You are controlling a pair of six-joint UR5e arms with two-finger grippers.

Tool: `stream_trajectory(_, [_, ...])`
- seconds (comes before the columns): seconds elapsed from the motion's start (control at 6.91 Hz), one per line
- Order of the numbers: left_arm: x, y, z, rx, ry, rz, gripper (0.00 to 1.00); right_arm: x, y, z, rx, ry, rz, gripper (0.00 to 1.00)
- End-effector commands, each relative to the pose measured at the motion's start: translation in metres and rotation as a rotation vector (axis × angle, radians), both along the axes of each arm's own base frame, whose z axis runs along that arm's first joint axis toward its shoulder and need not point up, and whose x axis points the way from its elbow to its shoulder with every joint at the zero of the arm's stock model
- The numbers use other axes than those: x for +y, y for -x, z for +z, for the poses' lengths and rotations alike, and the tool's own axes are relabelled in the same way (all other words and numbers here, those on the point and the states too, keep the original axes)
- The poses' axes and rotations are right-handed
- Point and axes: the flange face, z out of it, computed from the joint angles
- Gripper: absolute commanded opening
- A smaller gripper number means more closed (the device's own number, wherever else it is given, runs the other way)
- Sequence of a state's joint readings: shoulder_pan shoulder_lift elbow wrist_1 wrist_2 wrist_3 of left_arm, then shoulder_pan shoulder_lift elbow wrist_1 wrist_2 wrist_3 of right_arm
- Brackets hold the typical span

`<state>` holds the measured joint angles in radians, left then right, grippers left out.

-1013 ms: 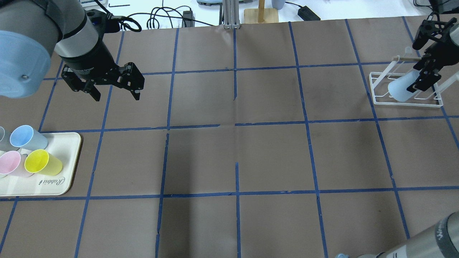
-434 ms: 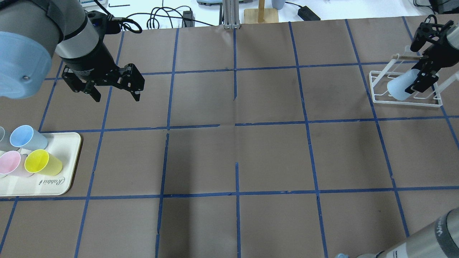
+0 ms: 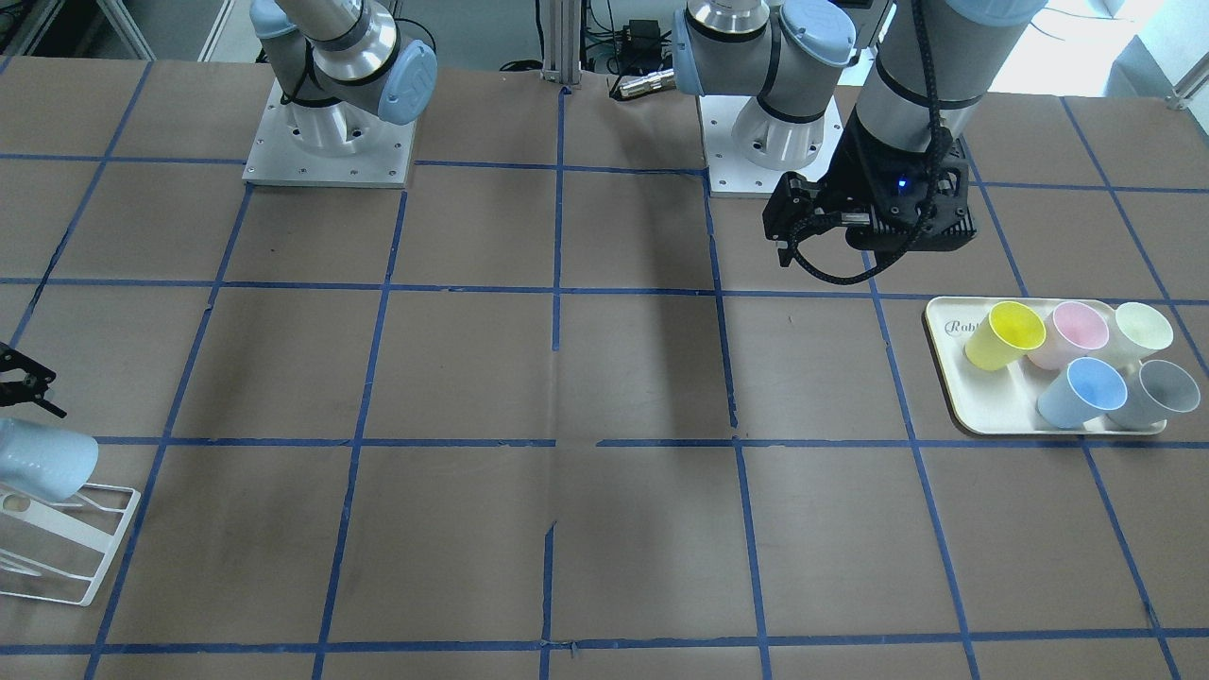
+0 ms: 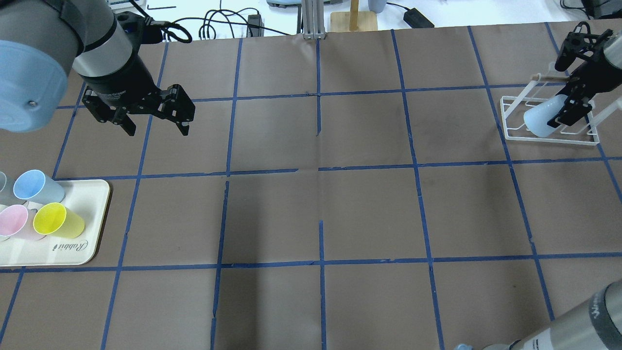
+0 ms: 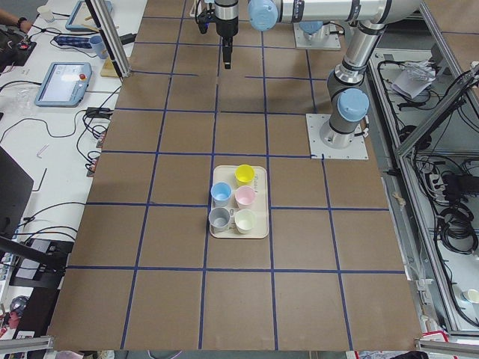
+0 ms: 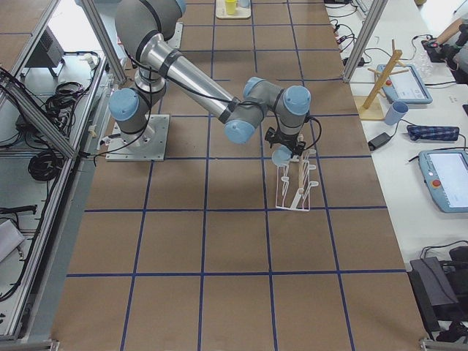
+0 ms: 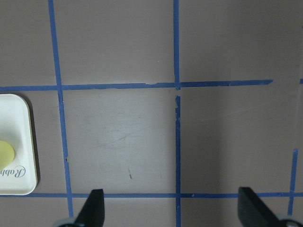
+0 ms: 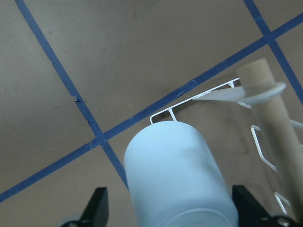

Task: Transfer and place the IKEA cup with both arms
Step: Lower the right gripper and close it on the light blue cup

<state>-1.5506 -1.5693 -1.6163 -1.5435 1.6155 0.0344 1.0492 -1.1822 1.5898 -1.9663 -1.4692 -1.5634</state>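
Note:
The pale sky-blue IKEA cup [image 4: 540,118] lies tilted on a peg of the white wire rack [image 4: 549,139] at the far right; it also shows in the front view [image 3: 42,458]. My right gripper [image 4: 559,92] is open, its fingers on either side of the cup's base end with small gaps. The right wrist view shows the cup [image 8: 180,175] between the two spread fingertips [image 8: 99,208]. My left gripper [image 4: 158,130] is open and empty, hanging above the table at the left. In the left wrist view [image 7: 173,210] bare table lies under it, with a corner of the cream tray and part of the yellow cup at the left edge.
A cream tray [image 4: 73,253] at the near left holds a twin blue cup [image 4: 34,187], a yellow cup [image 4: 56,218], a pink cup [image 4: 13,221] and others. A wooden stand [image 4: 353,19] and cables lie past the far edge.
My right gripper has come down a little while the cup stays on the rack. My left gripper has barely moved.

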Motion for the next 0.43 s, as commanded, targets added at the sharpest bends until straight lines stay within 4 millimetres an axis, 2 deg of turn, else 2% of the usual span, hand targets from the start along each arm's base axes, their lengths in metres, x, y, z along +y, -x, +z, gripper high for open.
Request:
stream_trajectory(0.0, [-0.001,0.0006,0.0039,-0.003,0.005,0.009,1.0,0.0002,-0.0001,0.0014,0.001,0.001,-0.005,0.69])
stream_trajectory(0.14, [0.0004,0.0015,-0.0027,0.006,-0.007,0.001,1.0,0.0002,0.0001,0.003,0.004,0.003,-0.003,0.62])
stream_trajectory(0.29, [-0.001,0.0015,0.0008,0.006,-0.002,0.001,1.0,0.0005,-0.0001,0.0049,0.005,0.005,-0.006,0.6])
